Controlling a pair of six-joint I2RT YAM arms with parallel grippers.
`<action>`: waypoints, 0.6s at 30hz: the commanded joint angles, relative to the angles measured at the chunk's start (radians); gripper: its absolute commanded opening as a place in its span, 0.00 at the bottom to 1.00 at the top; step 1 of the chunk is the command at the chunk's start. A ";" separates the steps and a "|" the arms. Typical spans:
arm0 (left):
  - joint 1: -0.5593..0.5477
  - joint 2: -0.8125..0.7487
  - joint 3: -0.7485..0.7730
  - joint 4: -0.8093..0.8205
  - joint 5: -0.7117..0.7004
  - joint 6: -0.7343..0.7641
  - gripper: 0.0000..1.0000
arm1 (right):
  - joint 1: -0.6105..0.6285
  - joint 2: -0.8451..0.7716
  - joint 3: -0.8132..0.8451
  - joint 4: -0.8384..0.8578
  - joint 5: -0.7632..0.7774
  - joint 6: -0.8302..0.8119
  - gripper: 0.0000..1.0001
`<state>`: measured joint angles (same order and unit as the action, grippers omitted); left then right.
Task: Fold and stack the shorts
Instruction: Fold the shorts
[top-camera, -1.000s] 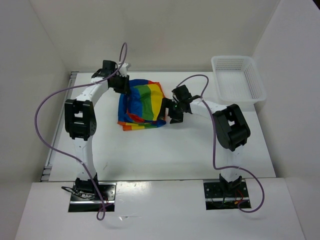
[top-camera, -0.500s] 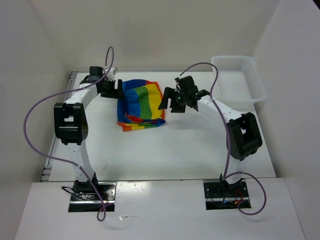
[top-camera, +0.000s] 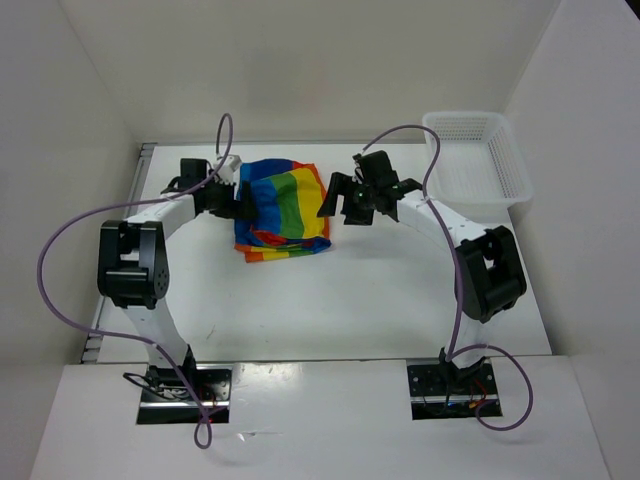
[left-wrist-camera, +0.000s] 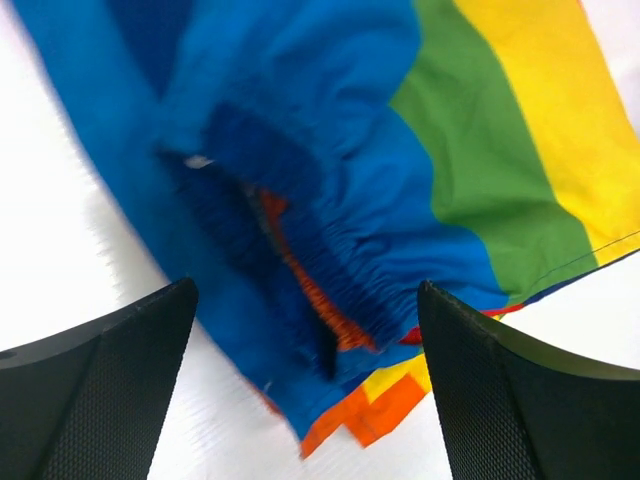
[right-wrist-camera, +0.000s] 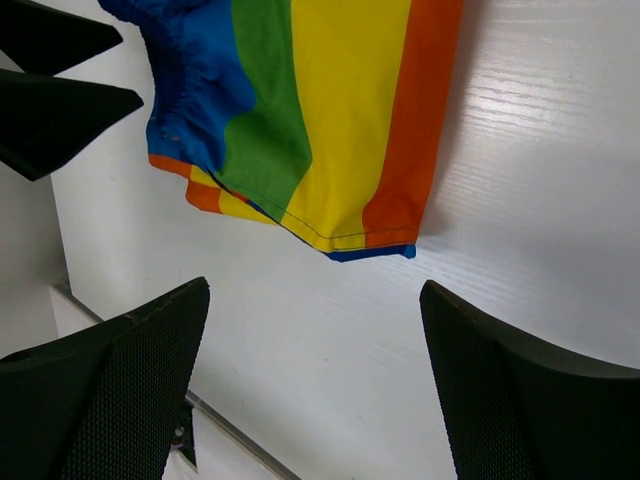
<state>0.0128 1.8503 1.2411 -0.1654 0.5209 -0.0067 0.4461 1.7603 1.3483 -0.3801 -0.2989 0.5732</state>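
Jaws, left gripper (top-camera: 245, 203) (left-wrist-camera: 310, 400): spread wide, gripping nothing. Its two dark fingers (left-wrist-camera: 110, 390) stand either side of the blue waistband end of the shorts (top-camera: 285, 210) (left-wrist-camera: 400, 150) (right-wrist-camera: 320, 110), at the cloth's left edge. Whether the tips touch the cloth cannot be told.

Jaws, right gripper (top-camera: 338, 208) (right-wrist-camera: 315, 390): likewise spread wide, gripping nothing. Bare table (top-camera: 350, 300) shows between its fingers (right-wrist-camera: 510, 390). It is placed just beside the right edge of the shorts and apart from the cloth.

Shorts: one pair, soft cloth, with broad stripes of blue, green, yellow, orange and red.
- Position: folded into a rough rectangle, flat on the table toward the far middle, between the two grippers.
- Left wrist view: a gathered blue elastic waistband, with an orange layer showing inside the fold.
- Near edge: orange and yellow edges of a lower layer peek out from under the top layer.
- Right wrist view: a straight hem running across the green, yellow and orange stripes.

Basket (top-camera: 435, 165): white mesh plastic, rectangular. It sits at the far right of the table, well apart from the shorts.

Table: white, with a faint wood grain visible in the right wrist view.

Cables (top-camera: 60, 250): purple, one looping from each arm down to its base.
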 joint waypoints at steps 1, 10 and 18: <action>-0.024 0.024 0.005 0.073 0.009 0.007 0.97 | -0.006 -0.033 -0.006 -0.002 0.007 0.011 0.91; -0.033 0.161 0.109 0.064 -0.107 0.007 0.99 | -0.006 -0.064 -0.038 0.009 -0.002 0.011 0.91; -0.033 0.182 0.153 0.075 -0.148 0.007 0.21 | -0.006 -0.070 -0.078 0.024 -0.014 0.001 0.91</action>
<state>-0.0177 2.0220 1.3621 -0.1253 0.3843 -0.0135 0.4461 1.7248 1.2896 -0.3782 -0.3019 0.5823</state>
